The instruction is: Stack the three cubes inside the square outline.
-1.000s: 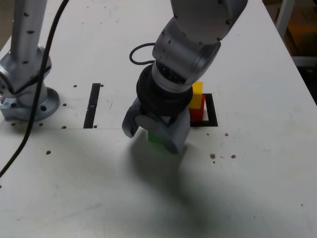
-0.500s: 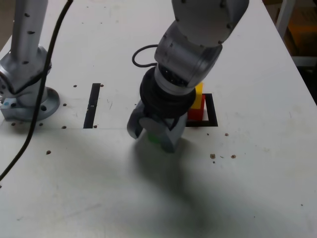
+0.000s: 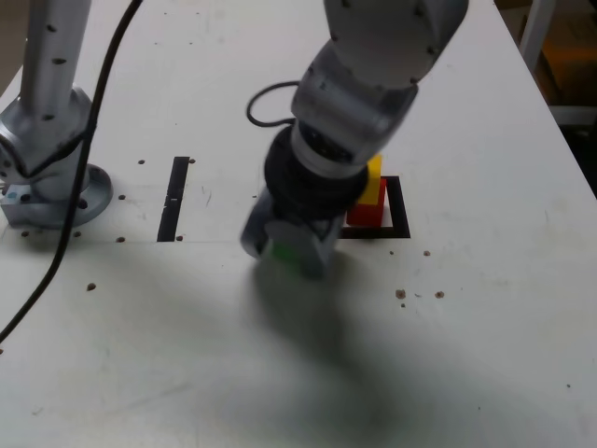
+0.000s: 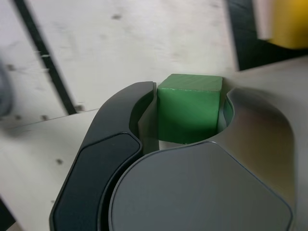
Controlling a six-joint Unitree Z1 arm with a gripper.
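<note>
My gripper [image 3: 283,250] is shut on the green cube [image 4: 189,107], which sits squeezed between the two jaws in the wrist view and shows as a green patch [image 3: 279,252] at the gripper's tip in the exterior view. The yellow cube [image 3: 372,179] rests on top of the red cube [image 3: 367,212] inside the black square outline [image 3: 399,217], just to the exterior view's right of my gripper. My arm hides part of that stack and the outline's near-left side. Whether the green cube still touches the table I cannot tell.
A narrow black strip [image 3: 174,198] lies on the white table [image 3: 466,355] to the exterior view's left. The arm's grey base [image 3: 51,177] and a black cable [image 3: 65,196] stand at the far left. Small dark specks dot the surface.
The jaws have closed from wide apart onto the green cube. The gripper has shifted slightly toward the exterior view's left and barely changed height.
</note>
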